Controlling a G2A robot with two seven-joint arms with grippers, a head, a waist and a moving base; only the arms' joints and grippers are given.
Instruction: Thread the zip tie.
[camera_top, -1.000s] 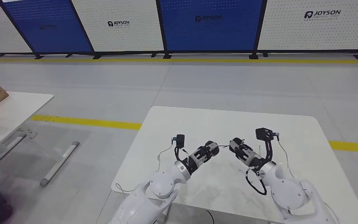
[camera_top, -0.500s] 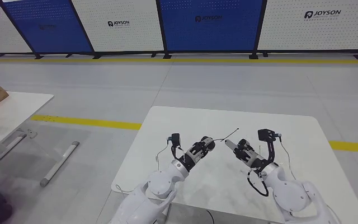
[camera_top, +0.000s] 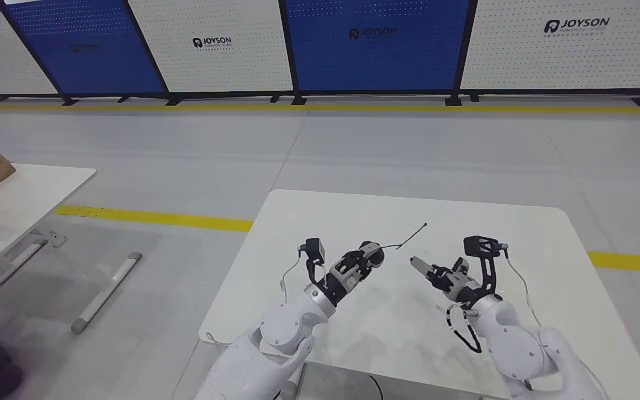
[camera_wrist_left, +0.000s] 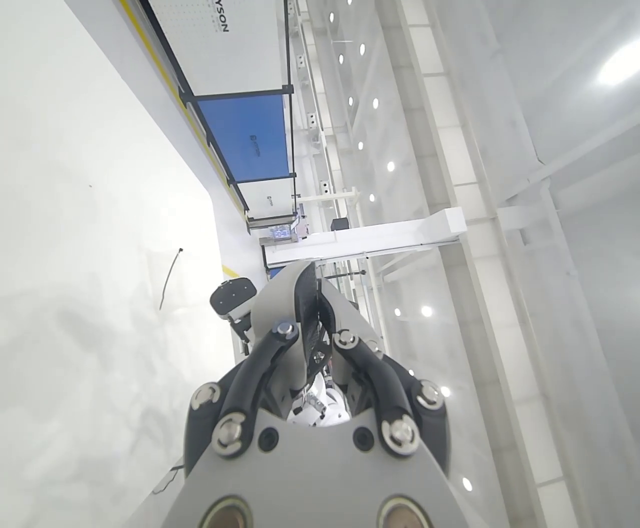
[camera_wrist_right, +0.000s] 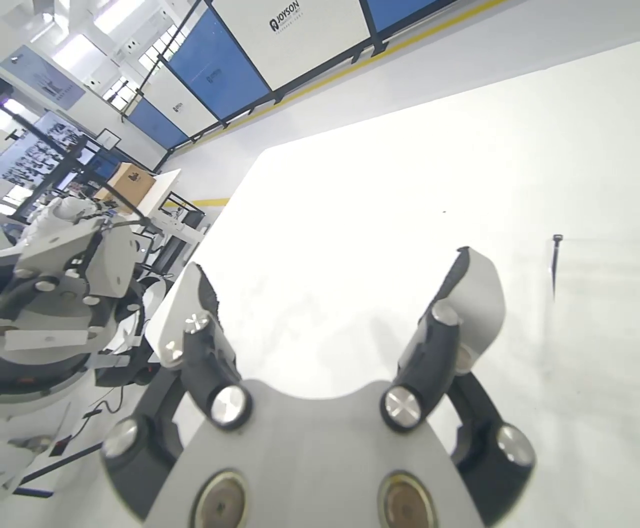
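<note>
A thin black zip tie (camera_top: 411, 238) is held unlooped in the air above the white table (camera_top: 300, 225), slightly curved, its small head at the far end. My left gripper (camera_top: 372, 250) is shut on its near end. In the left wrist view the zip tie (camera_wrist_left: 170, 280) sticks out from the closed left gripper (camera_wrist_left: 307, 272). My right gripper (camera_top: 417, 263) is a little nearer the table's front than the tie, open with nothing between its fingers. In the right wrist view the right gripper (camera_wrist_right: 335, 277) is spread wide, and the zip tie (camera_wrist_right: 555, 265) is off to one side.
The left arm's wrist (camera_wrist_right: 65, 300) is close beside the right gripper. A second white table (camera_top: 40, 195) stands off to the left, and blue and white partition panels (camera_top: 375, 45) line the far side of the floor.
A second ago both grippers met at the middle with the zip tie between them. They have since drawn apart, the right one backing off, and the tie now is held in the air by the left one.
</note>
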